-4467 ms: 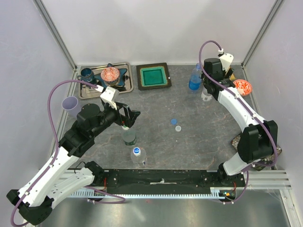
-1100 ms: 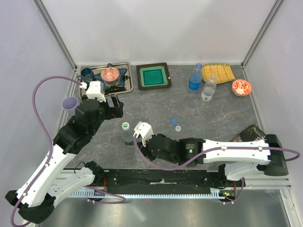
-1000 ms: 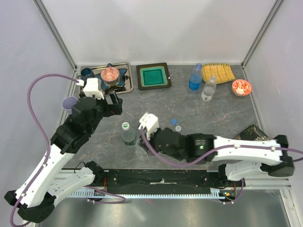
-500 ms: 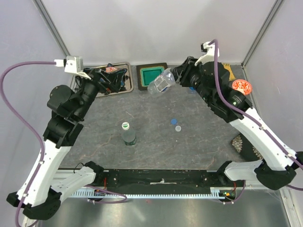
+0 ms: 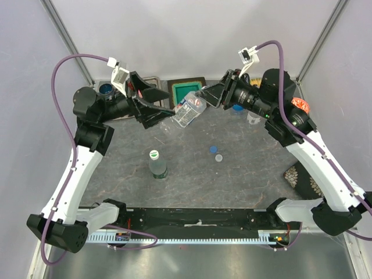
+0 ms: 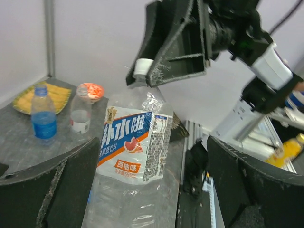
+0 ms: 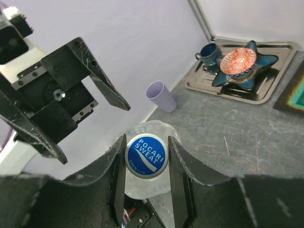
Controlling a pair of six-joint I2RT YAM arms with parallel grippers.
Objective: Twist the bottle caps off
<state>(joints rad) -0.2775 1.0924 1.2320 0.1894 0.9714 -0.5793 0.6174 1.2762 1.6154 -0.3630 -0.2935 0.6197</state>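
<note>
Well above the grey table (image 5: 250,174), right gripper (image 5: 210,95) grips the bottle (image 5: 189,109) at its cap (image 7: 146,156); left gripper (image 5: 160,107) gapes wide at its base

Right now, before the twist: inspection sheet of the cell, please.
Surface: grey table, nothing spilled seen.
Job's things: held bottle tilted in the air, Pocari Sweat cap on; green-label bottle upright, capped; blue bottle and small clear bottle upright by the yellow mat; blue cap and grey-white cap loose on the table.
Clutter: metal tray, green dish, lilac cup, red-patterned bowl.
Grippers: right gripper shut on the cap; left gripper open, fingers flanking the bottle's body.
Cables: left purple cable and right purple cable loop high, clear of the bottles.
Surroundings: pale walls, aluminium posts.
</note>
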